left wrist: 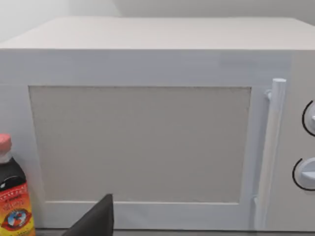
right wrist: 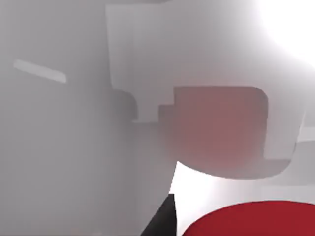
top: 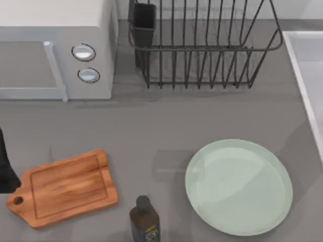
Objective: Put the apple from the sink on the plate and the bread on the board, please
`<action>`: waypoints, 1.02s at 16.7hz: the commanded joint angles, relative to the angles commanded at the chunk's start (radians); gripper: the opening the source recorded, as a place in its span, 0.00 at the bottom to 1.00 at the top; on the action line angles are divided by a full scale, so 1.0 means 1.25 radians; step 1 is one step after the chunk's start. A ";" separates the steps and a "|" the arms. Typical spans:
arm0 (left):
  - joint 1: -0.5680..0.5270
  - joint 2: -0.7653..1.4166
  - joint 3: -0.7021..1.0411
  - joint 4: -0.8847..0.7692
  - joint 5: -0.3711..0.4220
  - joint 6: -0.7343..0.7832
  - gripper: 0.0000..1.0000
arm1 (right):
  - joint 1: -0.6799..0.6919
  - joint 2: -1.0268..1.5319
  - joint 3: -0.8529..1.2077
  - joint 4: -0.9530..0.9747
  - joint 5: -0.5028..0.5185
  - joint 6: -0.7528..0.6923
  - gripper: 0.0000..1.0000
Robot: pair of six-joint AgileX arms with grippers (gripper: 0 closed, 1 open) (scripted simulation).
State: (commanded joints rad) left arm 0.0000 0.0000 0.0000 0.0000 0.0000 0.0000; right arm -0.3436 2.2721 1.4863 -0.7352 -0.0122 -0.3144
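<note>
Lying cut off at the edge of the right wrist view, close under the camera: the apple [right wrist: 246, 219], red against the pale sink [top: 308, 65] wall; right jaws' state impossible to tell. Waiting bare on the table [top: 161, 126]: plate [top: 238, 186], board [top: 63, 187] beside a dark bottle [top: 144, 219]. Idling by the microwave [left wrist: 147, 128]: left arm.

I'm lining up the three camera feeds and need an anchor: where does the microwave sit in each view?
Top view: the microwave is at the upper left, at the back of the table.
Left wrist view: its door is seen front-on, across most of the picture.
Right wrist view: this camera faces the red apple and pale surfaces instead.
Shared landmark: the white door handle beside the two dials.
</note>
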 joint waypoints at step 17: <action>0.000 0.000 0.000 0.000 0.000 0.000 1.00 | 0.194 -0.189 0.060 -0.210 0.004 0.190 0.00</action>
State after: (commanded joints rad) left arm 0.0000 0.0000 0.0000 0.0000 0.0000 0.0000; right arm -0.1017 2.0352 1.5616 -0.9972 -0.0068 -0.0765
